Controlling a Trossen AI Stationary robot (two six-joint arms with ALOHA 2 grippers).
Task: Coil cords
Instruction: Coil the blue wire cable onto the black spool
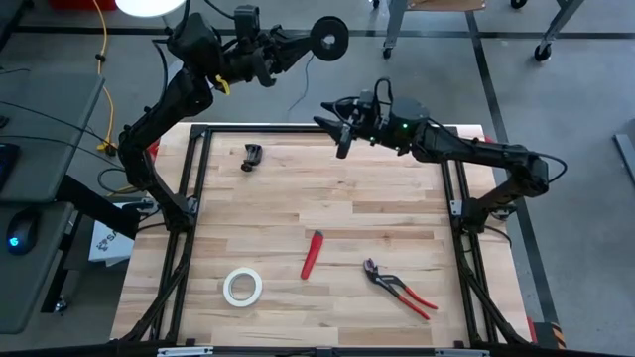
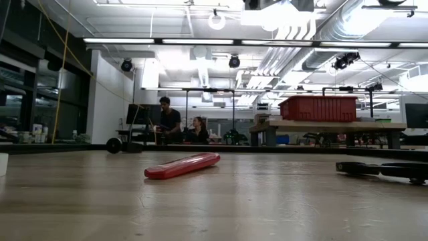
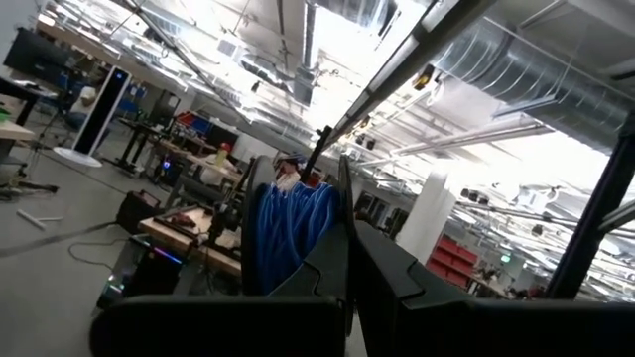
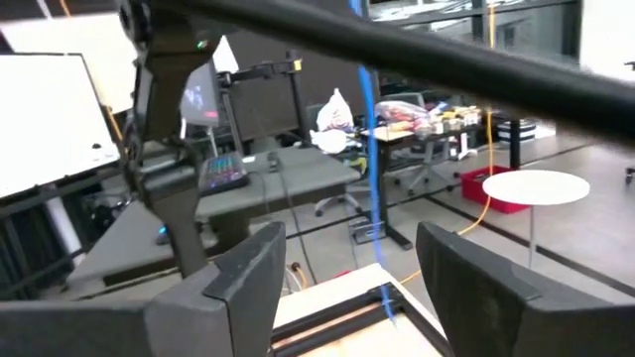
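1. On my table (image 1: 327,198), nearest me, the white tape roll (image 1: 242,287) lies at 7 o'clock, red-handled pliers (image 1: 399,289) at 5, a red tool (image 1: 313,254) between.
2. My right gripper (image 1: 339,133) hovers at 12 o'clock over the far edge, jaws spread, blue-violet wire (image 4: 367,149) running beyond them untouched.
3. Farther, my left gripper (image 1: 316,40) is beyond the table at 12 o'clock, jaws clamped on the black spool (image 1: 329,37).
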